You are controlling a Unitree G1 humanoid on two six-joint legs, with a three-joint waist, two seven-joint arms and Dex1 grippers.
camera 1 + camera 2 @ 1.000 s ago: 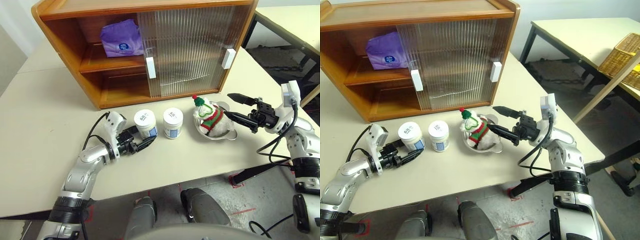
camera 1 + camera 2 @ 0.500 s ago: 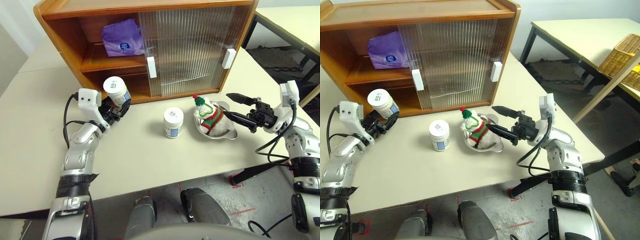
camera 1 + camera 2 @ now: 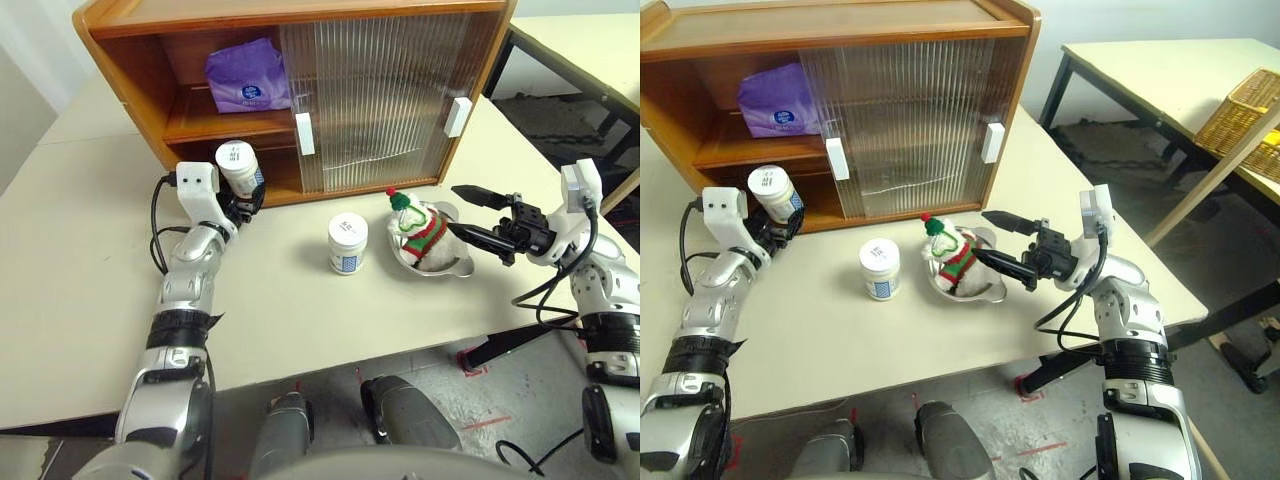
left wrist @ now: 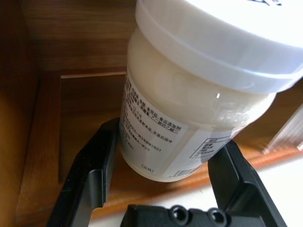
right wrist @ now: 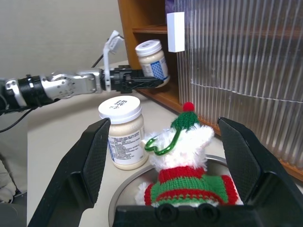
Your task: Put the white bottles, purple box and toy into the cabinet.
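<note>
Left claw point(image 4: 163, 182) has carried 1 white bottle point(image 3: 238, 167) to the cabinet point(image 3: 150, 80).

Bright, even light with soft shadows; the near white bottle point(image 4: 199, 94) is slightly blurred.

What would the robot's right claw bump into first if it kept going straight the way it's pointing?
Most likely the toy. The right claw is open and points sideways at the plush in the steel bowl, which sits between its fingers in the wrist view. The white bottle stands farther along, though height is hard to judge.
</note>
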